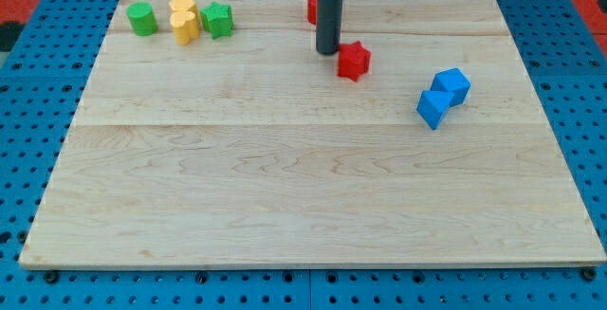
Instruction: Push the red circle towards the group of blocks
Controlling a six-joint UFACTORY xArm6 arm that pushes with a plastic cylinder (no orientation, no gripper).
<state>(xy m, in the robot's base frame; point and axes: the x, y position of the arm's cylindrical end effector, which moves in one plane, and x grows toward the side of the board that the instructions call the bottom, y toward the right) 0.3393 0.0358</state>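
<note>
Peeking from behind the rod, red circle (311, 8), above my tip (327, 52)

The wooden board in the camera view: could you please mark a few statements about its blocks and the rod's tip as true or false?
1. My tip is just left of the red star-shaped block. True.
2. The two blue blocks sit at the view's left. False: they are at the view's right.
3. Yellow blocks lie between two green blocks. True.
4. The rod hides nothing. False: it partly covers a red block near the view's top.
</note>
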